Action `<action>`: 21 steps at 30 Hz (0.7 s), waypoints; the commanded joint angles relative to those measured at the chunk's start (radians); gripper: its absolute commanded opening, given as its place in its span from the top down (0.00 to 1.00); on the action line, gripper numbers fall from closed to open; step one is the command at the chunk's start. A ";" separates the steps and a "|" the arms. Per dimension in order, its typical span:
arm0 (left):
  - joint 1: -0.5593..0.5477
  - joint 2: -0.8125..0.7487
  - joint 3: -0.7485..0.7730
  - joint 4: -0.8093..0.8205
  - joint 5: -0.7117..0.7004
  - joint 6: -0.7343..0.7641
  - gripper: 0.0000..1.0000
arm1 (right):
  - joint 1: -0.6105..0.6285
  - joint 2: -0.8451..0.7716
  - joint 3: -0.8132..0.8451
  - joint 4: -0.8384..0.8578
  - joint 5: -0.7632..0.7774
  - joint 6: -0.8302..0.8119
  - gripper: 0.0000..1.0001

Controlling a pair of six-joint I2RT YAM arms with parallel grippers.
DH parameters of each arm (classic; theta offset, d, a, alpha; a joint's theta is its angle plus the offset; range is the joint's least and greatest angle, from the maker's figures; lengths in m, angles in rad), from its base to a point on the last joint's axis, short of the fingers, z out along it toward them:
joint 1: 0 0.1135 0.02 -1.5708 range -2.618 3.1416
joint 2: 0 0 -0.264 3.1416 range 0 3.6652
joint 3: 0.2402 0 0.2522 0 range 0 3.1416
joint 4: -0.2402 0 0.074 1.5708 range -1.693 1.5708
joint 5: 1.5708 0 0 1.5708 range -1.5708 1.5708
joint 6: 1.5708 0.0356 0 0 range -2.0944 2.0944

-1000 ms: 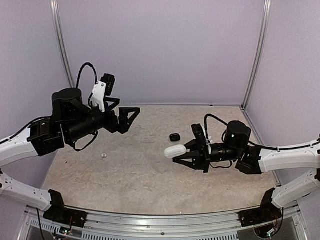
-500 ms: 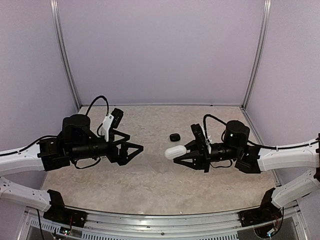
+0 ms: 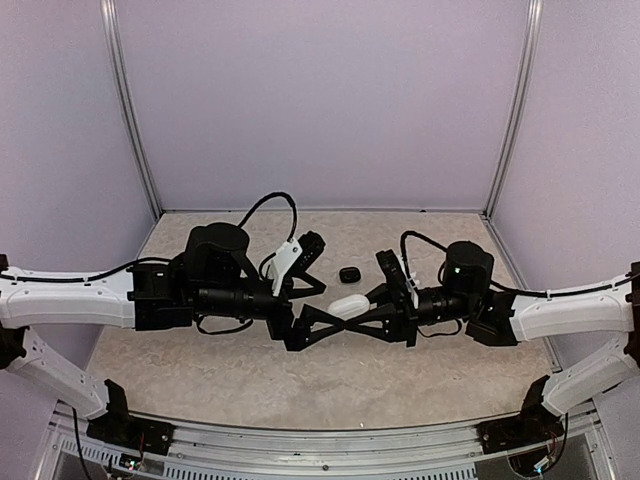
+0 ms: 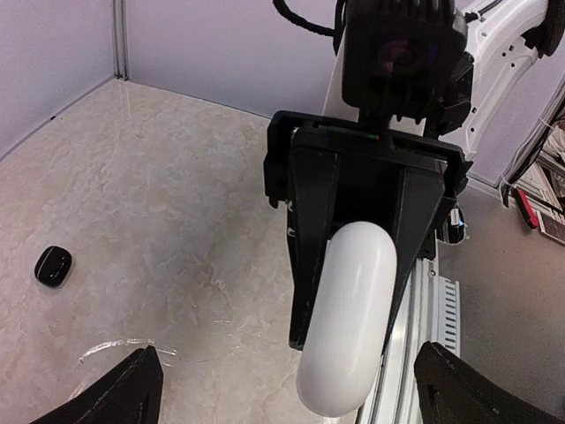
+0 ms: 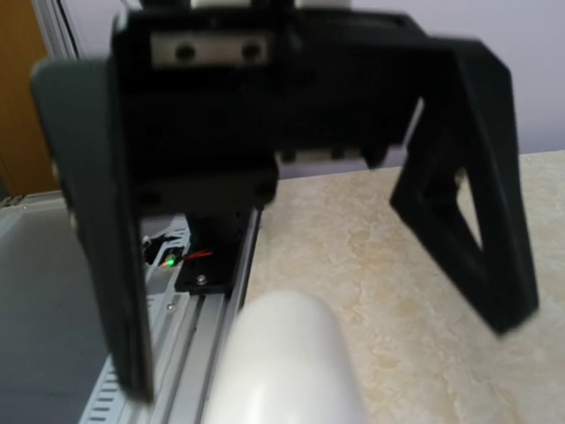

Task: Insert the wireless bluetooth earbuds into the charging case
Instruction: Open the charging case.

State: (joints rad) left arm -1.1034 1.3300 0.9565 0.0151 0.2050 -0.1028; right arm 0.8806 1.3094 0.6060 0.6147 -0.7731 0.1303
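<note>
At the near edge of the beige marbled tabletop (image 3: pixel 250 385) runs a ribbed aluminium rail (image 3: pixel 320 455), and the 2 arms reach in from either side to meet above the middle of the table.

The right gripper (image 3: pixel 365 311) is pinched on a white glossy pill-shaped charging case (image 3: pixel 347 304). It holds the case off the table by 1 end, with the free rounded end sticking out toward the left arm.

The left gripper (image 3: pixel 330 312) faces it head-on with its 2 black fingers (image 4: pixel 132 389) spread as wide as they go. In the left wrist view the case's free end sits between those fingertips, clear of both. The right wrist view shows the same, with the spread fingers standing either side of the case, though blurred.

Just beyond the grippers, a small glossy black rounded piece (image 3: pixel 348 273) lies on the table, apart from both. It is too small to tell what it is. Lilac walls (image 3: pixel 320 100) close the far side.
</note>
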 commanded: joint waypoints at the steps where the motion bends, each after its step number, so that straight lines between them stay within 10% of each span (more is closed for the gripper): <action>1: -0.009 0.031 0.047 0.028 0.003 0.021 0.01 | 0.008 -0.002 0.025 0.020 -0.021 0.005 1.00; 21: 0.102 -0.061 -0.002 0.094 0.033 -0.074 0.03 | 0.018 -0.003 0.019 0.011 -0.026 -0.014 1.00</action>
State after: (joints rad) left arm -1.0107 1.2877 0.9710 0.0818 0.2291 -0.1612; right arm 0.8921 1.3090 0.6071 0.6155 -0.7860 0.1238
